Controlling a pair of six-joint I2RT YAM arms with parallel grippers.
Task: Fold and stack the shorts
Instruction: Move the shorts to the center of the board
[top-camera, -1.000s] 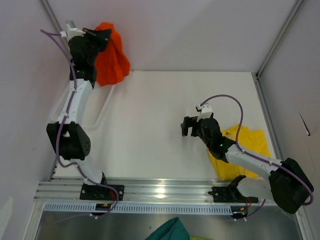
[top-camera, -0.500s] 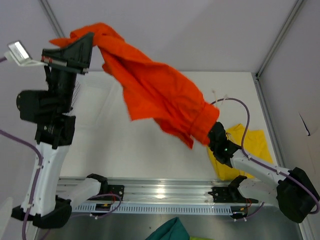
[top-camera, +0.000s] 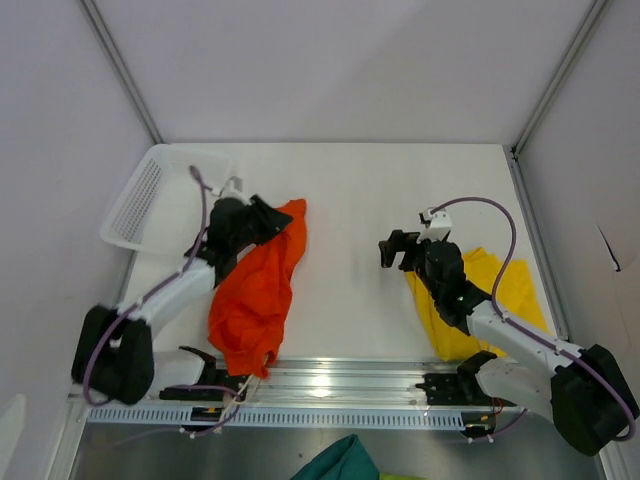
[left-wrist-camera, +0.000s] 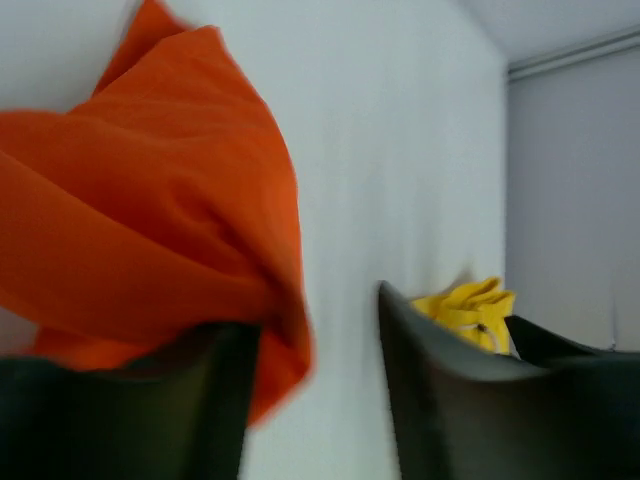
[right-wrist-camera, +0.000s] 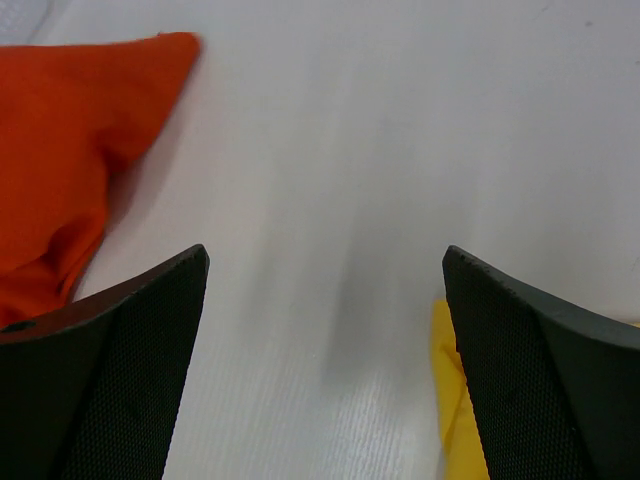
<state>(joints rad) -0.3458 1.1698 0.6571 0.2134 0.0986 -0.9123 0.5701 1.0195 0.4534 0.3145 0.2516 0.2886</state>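
A white mesh basket (top-camera: 140, 200) is sitting far left on the table (top-camera: 350, 190); the crumpled orange shorts (top-camera: 250, 300) are lying outside it. The left gripper (top-camera: 270, 220) is holding its fingers slightly apart, thin cloth lying beyond them. The right gripper (top-camera: 395, 250) is gaping wide; the bunched yellow shorts (top-camera: 447, 335) are lying under that arm.

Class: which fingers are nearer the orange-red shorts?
Left. Left fingers sit at the far end of the orange-red shorts; right fingers hover apart, by the yellow shorts.
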